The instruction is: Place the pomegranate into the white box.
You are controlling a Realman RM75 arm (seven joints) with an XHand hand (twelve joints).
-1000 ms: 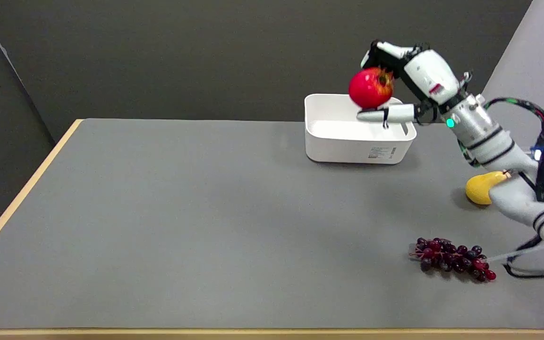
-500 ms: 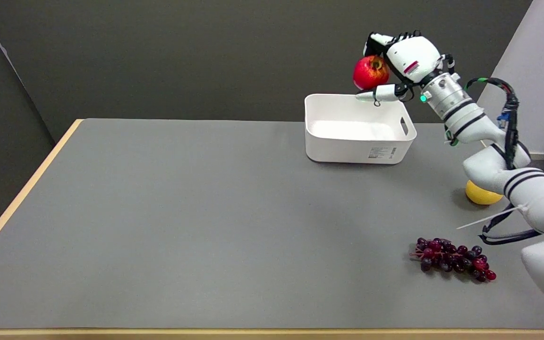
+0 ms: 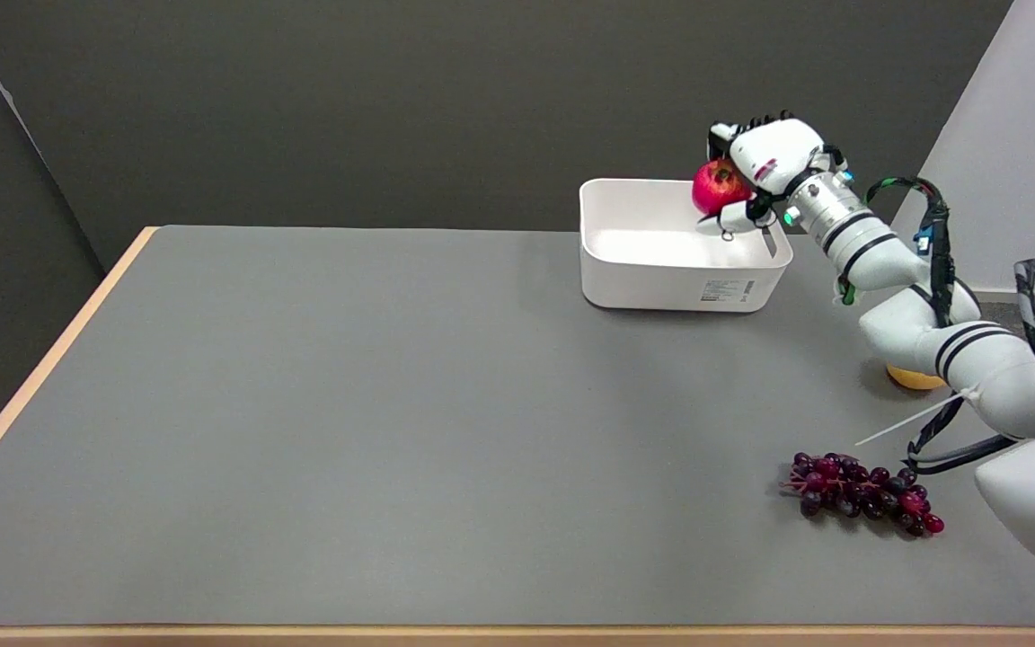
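1. Right hand is wrapped around the pomegranate, fingers curled over the top and far side, with one finger tucked underneath it. So it's holding the fruit, not loose.
2. Pomegranate is red, up in the air, sitting over the box's far right corner. It looks like it's above the rim rather than down inside, but I can't tell how high it really is from this angle.
3. Box is white, open on top, with a cut-out handle in its right end wall and a small label on the near wall. It sits toward the far right of the table. Nothing visible inside it.
4. Arm comes in from the lower right, white with black bands and a green light near the wrist, with black cables looping off it.
5. Grapes, a dark red-purple bunch, lie on the table near the right front, well apart from the box.
6. Yellow fruit sits on the table at the right, mostly hidden behind the arm, so I can't say what kind it is.
7. Table is grey with a light wood edge showing along the left and front sides.
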